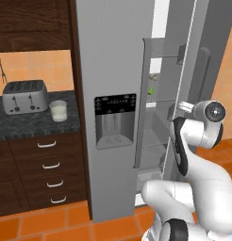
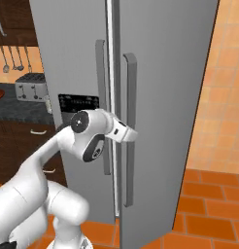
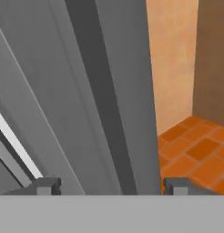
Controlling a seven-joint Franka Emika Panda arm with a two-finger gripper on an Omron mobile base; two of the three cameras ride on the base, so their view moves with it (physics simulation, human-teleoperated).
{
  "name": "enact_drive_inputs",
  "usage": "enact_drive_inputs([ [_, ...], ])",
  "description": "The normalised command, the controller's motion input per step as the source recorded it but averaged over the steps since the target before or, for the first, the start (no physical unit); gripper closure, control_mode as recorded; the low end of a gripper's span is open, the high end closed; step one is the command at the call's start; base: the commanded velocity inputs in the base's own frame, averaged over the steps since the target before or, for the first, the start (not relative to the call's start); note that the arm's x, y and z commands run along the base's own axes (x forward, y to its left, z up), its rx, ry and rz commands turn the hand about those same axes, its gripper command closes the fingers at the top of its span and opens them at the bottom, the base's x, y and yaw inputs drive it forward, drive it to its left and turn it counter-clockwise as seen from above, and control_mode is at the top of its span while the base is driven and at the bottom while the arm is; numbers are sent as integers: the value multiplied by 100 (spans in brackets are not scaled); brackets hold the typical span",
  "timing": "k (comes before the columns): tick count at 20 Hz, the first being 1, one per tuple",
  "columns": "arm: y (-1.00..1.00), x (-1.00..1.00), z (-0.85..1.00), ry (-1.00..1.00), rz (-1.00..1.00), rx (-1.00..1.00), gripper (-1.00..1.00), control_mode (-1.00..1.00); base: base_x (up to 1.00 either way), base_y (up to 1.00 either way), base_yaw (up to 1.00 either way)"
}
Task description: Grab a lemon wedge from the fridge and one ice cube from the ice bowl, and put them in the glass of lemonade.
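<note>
The fridge (image 1: 113,70) is seen with its right door swung partly open, shelves exposed inside. The dark tabletop (image 1: 28,123) to its left carries a silver toaster (image 1: 24,96) and, just beside it, the glass of lemonade (image 1: 58,111). The claw (image 3: 111,185) is spread wide, its fingertips (image 3: 45,185) astride the door's edge, gripping nothing.
</note>
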Motion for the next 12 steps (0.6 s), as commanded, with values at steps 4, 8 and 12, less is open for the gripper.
enact_drive_inputs([
  [4, 31, -49, 80, 0, -1, 0, -100, -100, 0, 0, 0],
  [8, 81, -3, 49, 12, -8, -5, -100, -100, 0, 0, 0],
  [12, 98, 17, 3, 10, -9, -17, -100, -100, 0, 0, 0],
])
